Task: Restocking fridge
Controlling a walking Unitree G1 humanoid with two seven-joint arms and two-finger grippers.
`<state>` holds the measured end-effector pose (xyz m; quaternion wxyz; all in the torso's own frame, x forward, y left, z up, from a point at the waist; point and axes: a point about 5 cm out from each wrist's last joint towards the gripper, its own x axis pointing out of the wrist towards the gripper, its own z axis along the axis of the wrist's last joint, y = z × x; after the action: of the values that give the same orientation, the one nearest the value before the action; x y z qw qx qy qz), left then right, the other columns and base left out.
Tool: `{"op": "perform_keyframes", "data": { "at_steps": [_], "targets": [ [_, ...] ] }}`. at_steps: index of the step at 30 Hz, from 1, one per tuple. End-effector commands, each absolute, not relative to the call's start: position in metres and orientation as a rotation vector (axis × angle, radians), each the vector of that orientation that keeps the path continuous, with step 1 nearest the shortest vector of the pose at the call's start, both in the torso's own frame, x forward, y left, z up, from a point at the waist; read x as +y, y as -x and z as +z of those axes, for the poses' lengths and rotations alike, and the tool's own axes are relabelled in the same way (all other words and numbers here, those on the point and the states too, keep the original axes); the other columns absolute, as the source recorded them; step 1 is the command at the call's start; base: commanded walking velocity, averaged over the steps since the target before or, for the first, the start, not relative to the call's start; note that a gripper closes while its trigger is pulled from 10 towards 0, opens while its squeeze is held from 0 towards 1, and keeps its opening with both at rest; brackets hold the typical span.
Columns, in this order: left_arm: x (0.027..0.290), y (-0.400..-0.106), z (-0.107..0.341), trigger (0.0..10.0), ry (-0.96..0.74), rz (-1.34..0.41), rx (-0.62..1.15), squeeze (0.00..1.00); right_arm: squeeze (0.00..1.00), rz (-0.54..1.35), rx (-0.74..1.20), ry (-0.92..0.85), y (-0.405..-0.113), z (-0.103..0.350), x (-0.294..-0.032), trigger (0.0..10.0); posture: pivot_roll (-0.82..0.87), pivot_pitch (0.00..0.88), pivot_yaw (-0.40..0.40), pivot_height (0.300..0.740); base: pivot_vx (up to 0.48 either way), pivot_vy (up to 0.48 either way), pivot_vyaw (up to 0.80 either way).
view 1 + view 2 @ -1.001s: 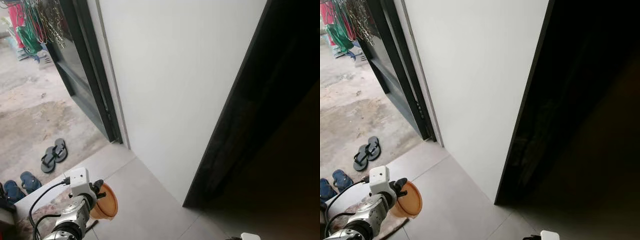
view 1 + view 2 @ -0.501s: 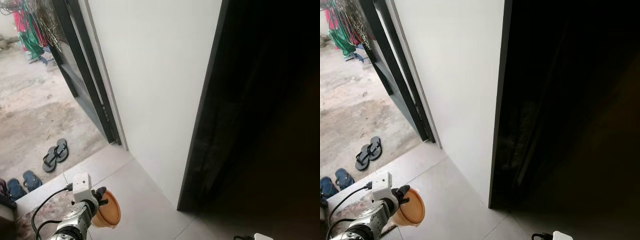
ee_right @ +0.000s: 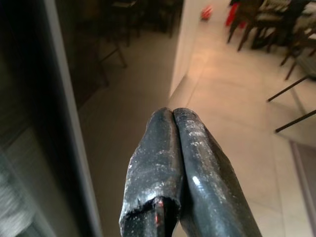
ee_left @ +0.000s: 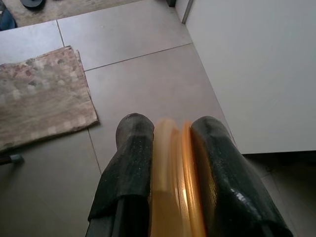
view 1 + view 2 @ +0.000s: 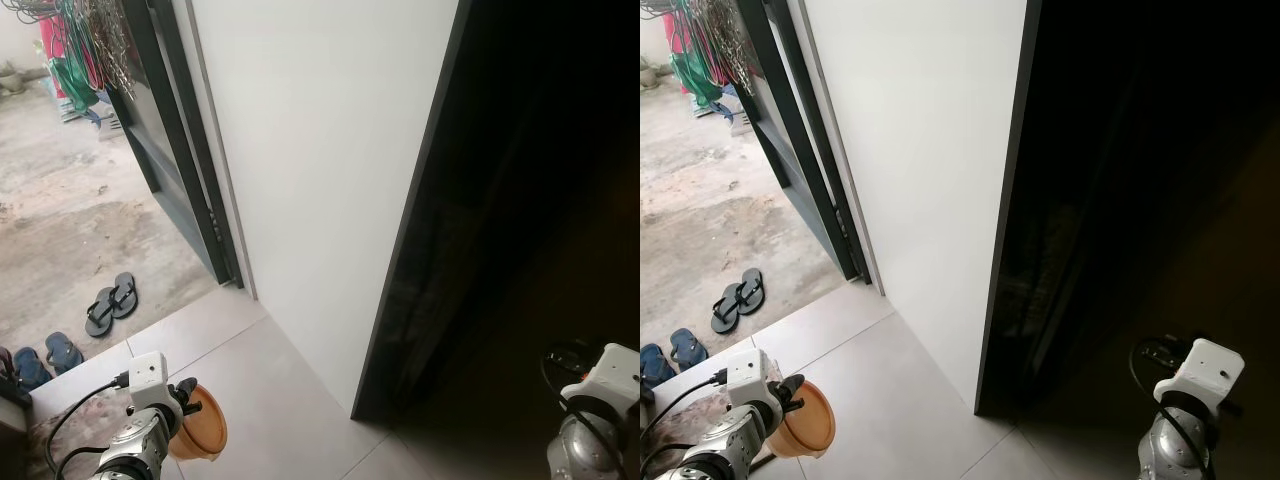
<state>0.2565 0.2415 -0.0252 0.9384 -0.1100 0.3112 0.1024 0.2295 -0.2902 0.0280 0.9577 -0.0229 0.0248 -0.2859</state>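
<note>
We're in the carry step: left gripper (image 4: 168, 143) clamped on the translucent orange plastic bowl (image 5: 198, 433) low at our left, right gripper (image 3: 173, 163) pressed together empty, next facing that tall black cabinet (image 5: 1110, 200), probably the fridge.

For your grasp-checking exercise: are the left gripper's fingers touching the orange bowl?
Touching. The left wrist view shows both fingers pressed against the orange bowl, its rim clamped between them with no gap.

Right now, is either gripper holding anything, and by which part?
The left gripper pinches an orange bowl by its rim, one finger on each side of the wall. The right gripper is shut on nothing.
</note>
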Motion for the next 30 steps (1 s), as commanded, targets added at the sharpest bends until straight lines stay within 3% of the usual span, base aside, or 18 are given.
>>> {"op": "perform_keyframes", "data": {
  "at_steps": [1,5,10,11,12,20,25,30],
  "targets": [
    [0.245,-0.253,-0.026,10.0,0.200,0.215,0.641,0.00,0.00,-0.513,-0.009,0.067,-0.236,0.043,-0.287,10.0,-0.06,0.042,0.018,0.740,0.000,0.000,0.00],
    [0.246,-0.250,-0.029,10.0,0.185,0.214,0.659,0.00,0.00,-0.195,-0.020,0.117,-0.246,0.058,-0.249,10.0,-0.07,0.053,0.015,0.740,0.000,0.000,0.00],
    [0.247,-0.248,-0.030,10.0,0.181,0.215,0.666,0.00,0.00,-0.064,-0.062,0.133,-0.248,0.074,-0.226,10.0,-0.08,0.057,0.015,0.740,0.000,0.000,0.00],
    [0.247,-0.248,-0.030,10.0,0.177,0.214,0.669,0.00,0.55,-0.058,-0.090,0.161,-0.250,0.082,-0.222,10.0,-0.08,0.058,0.015,0.740,0.000,0.000,0.00],
    [0.247,-0.248,-0.030,10.0,0.177,0.215,0.669,0.00,1.00,-0.080,-0.105,0.155,-0.252,0.086,-0.221,10.0,-0.08,0.057,0.017,0.740,0.000,0.000,0.00],
    [0.249,-0.249,-0.029,10.0,0.166,0.211,0.662,0.00,1.00,-0.279,-0.088,0.093,-0.269,0.109,-0.230,10.0,-0.07,0.061,0.022,0.740,0.000,0.000,0.00],
    [0.252,-0.249,-0.027,10.0,0.159,0.213,0.660,0.00,1.00,-0.295,-0.097,0.034,-0.279,0.126,-0.217,10.0,-0.06,0.068,0.029,0.740,0.000,0.000,0.00],
    [0.250,-0.248,-0.029,10.0,0.152,0.199,0.669,0.00,1.00,-0.187,-0.063,-0.040,-0.290,0.124,-0.190,10.0,-0.07,0.070,0.036,0.740,0.000,0.000,0.00]
  ]
}}
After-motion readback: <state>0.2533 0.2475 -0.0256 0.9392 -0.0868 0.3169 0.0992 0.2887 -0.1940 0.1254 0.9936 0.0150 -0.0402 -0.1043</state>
